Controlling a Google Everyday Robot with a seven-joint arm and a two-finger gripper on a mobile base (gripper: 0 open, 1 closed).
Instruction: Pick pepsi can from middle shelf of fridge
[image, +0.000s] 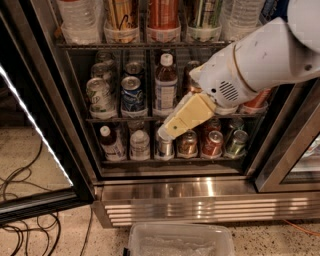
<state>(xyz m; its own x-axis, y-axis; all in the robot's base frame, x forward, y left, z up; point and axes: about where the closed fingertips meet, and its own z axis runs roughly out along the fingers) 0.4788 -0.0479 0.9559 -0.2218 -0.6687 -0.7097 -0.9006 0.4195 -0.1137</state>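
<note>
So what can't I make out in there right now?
Camera view:
- Right half of the middle shelf: covered by the arm.
- Silver can on the bottom rack: top covered by the gripper, which hangs lower right of the pepsi can.
- Top-shelf bottles: cut by the top edge.
- Clear bin: cut by the bottom edge.

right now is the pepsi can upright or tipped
Upright: the pepsi can stands silver top up on the middle shelf. The gripper hangs lower right of it, apart.

The gripper (170, 130), low before the middle shelf (120, 119), and the white arm (260, 65) hide that shelf's right-hand drinks. Top-shelf bottles (80, 20) and the clear bin (180, 241) are cut off at the picture's edges.
</note>
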